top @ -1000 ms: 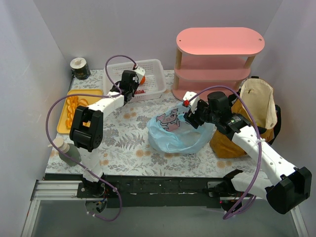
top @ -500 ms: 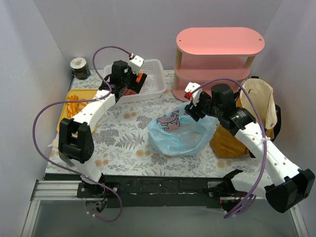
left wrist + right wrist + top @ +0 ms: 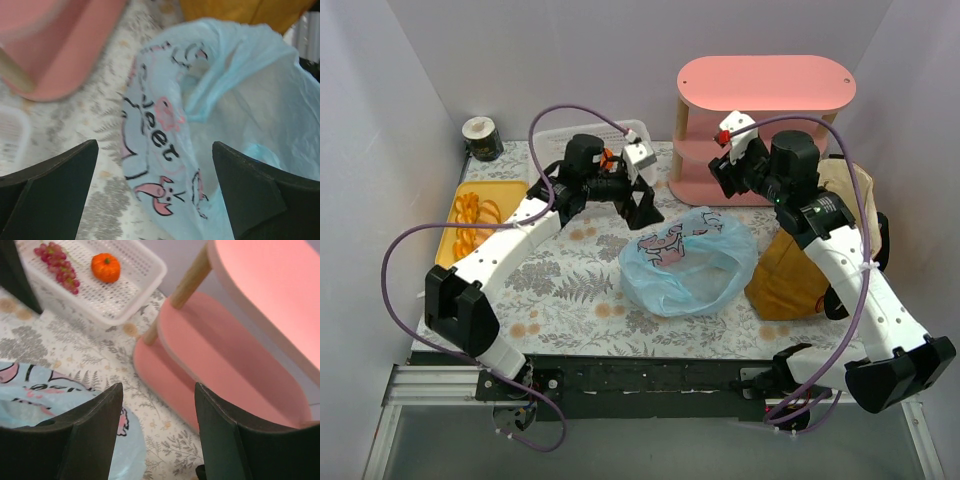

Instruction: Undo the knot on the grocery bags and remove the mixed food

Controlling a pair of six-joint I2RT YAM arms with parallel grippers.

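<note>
Top external view shows the pale blue plastic bag (image 3: 685, 262) slumped mid-table against the mustard tote (image 3: 782, 280), the left gripper (image 3: 639, 192) gaping wide and empty just left of it, and the right gripper (image 3: 728, 165) parted on nothing (orange fruit (image 3: 105, 267) and grapes (image 3: 55, 265) lie in the white basket (image 3: 145, 277)).

The left arm (image 3: 505, 250) bends up from its base and reaches forward and to the right. The left tool (image 3: 632, 203) points mostly sideways, and its two fingers are spread wide with nothing between them. The right arm (image 3: 860, 290) stretches forward and leans left. The right tool (image 3: 728, 178) is held high, its fingers apart, holding nothing.
</note>
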